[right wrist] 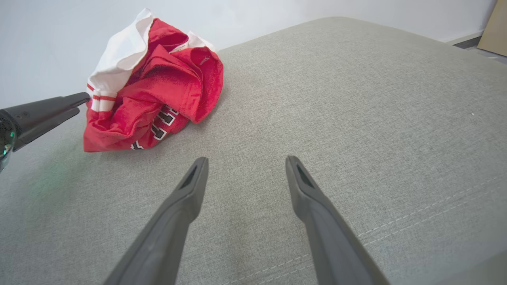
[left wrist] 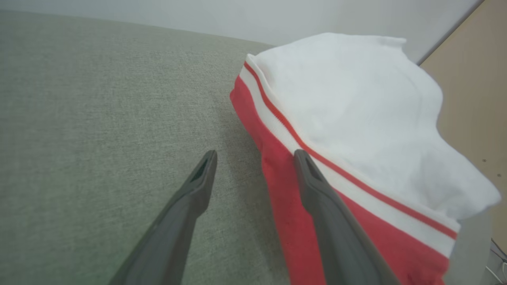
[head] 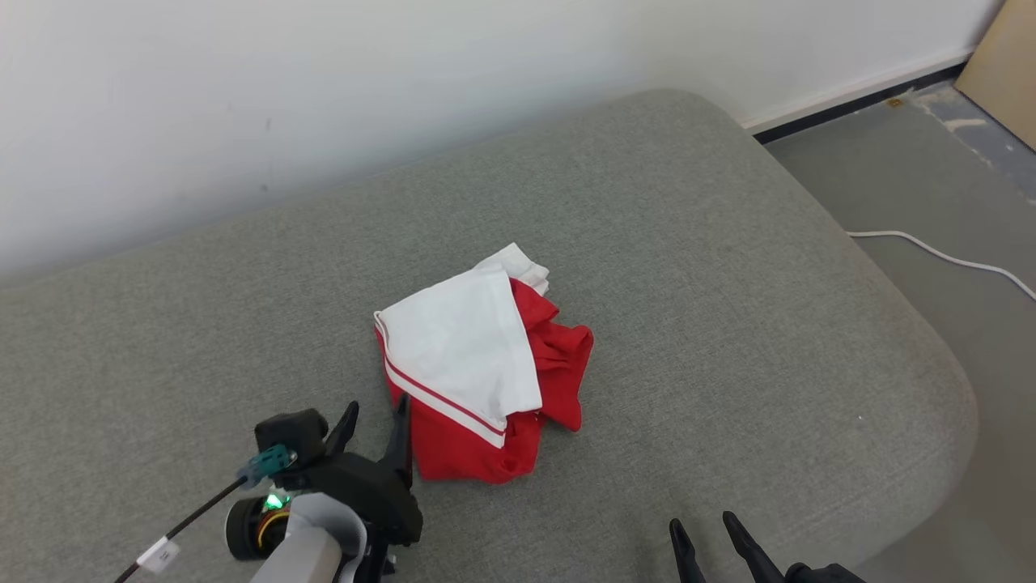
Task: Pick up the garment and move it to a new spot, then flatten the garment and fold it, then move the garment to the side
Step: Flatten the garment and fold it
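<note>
- Fingers (left wrist: 198,186) of the left gripper (head: 376,414) stand wide apart, with bare grey cushion (head: 728,283) between them and nothing held.
- One left finger sits at the red edge of the garment (head: 477,364); whether it touches is unclear.
- Right gripper (head: 702,525) is also spread wide and empty, low over the cushion's near edge, well apart from the garment.
- Garment lies crumpled near the cushion's middle, white panel over red.
- White cable (head: 939,255) crosses the floor (head: 914,178) at right.

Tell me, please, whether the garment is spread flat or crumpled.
Crumpled. The red and white garment lies in a bunched heap on the grey cushion, white panel draped over rumpled red folds.
</note>
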